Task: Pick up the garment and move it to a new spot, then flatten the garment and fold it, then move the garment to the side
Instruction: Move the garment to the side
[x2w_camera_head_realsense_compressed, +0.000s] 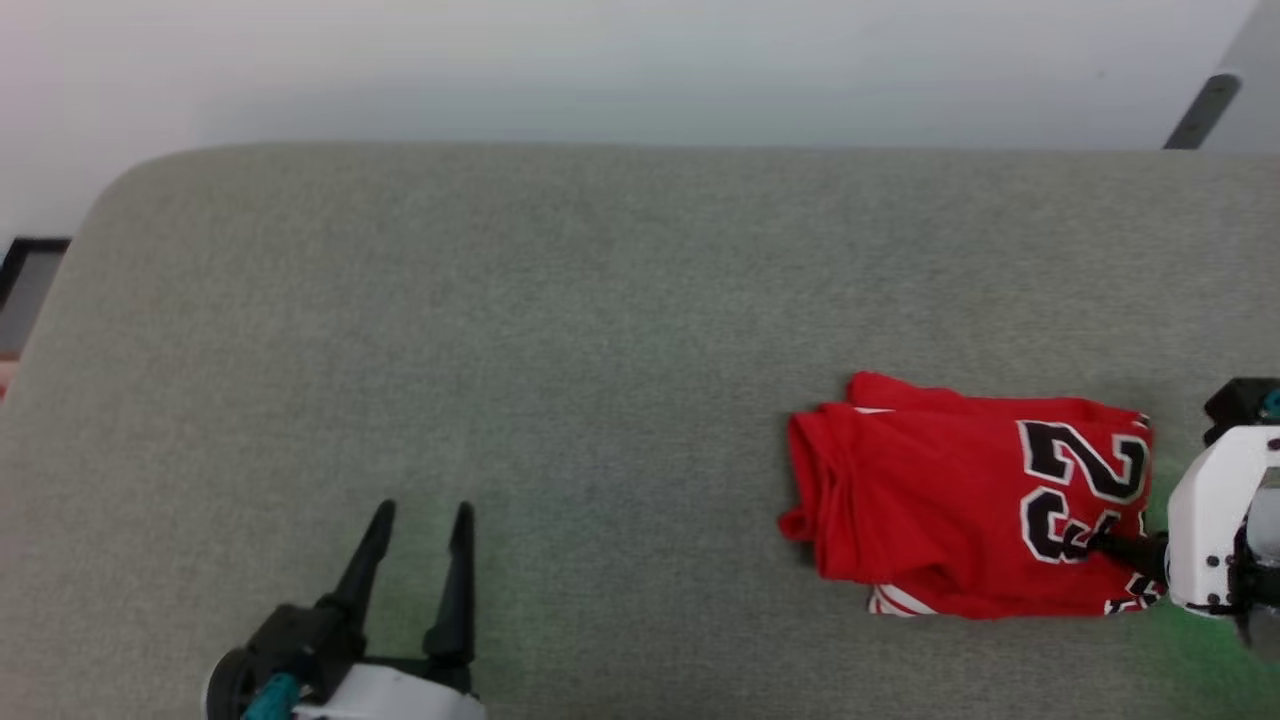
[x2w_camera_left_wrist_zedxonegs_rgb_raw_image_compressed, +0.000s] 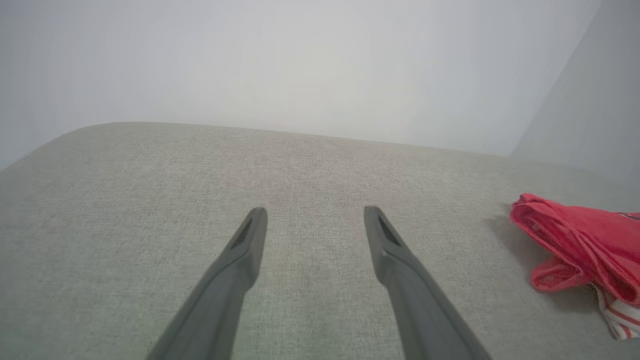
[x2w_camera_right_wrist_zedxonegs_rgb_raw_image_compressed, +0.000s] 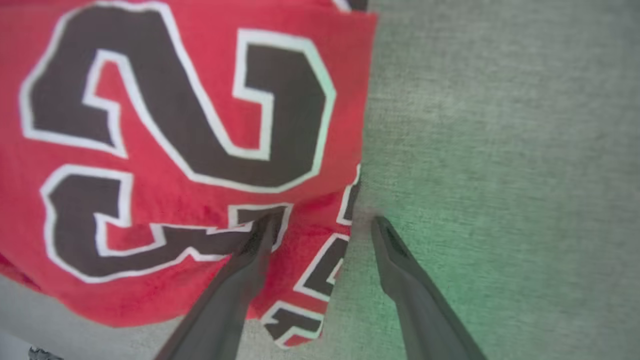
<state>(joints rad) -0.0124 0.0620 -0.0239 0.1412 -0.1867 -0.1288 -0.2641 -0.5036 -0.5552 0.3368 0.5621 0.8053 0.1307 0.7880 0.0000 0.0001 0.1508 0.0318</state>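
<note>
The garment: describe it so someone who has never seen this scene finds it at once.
Start at the wide grey upholstered surface; toward its right end, at the open right claw, lies the garment. It is a folded red shirt bearing a black, white-outlined 23, and its red stands out from the plain grey around it.

One red jersey (x2w_camera_head_realsense_compressed: 930, 500). Two black white-outlined digits on it: one 2 (x2w_camera_head_realsense_compressed: 1085, 455), one 3 (x2w_camera_head_realsense_compressed: 1060, 525). Two grippers: left gripper (x2w_camera_head_realsense_compressed: 424, 508), right gripper (x2w_camera_right_wrist_zedxonegs_rgb_raw_image_compressed: 325, 220). Two dark fingers (x2w_camera_left_wrist_zedxonegs_rgb_raw_image_compressed: 235, 270) each, four total. One grey fabric cushion (x2w_camera_head_realsense_compressed: 500, 350). One dark frame (x2w_camera_head_realsense_compressed: 40, 243) at left edge. One grey bar (x2w_camera_head_realsense_compressed: 1200, 112) top right.
</note>
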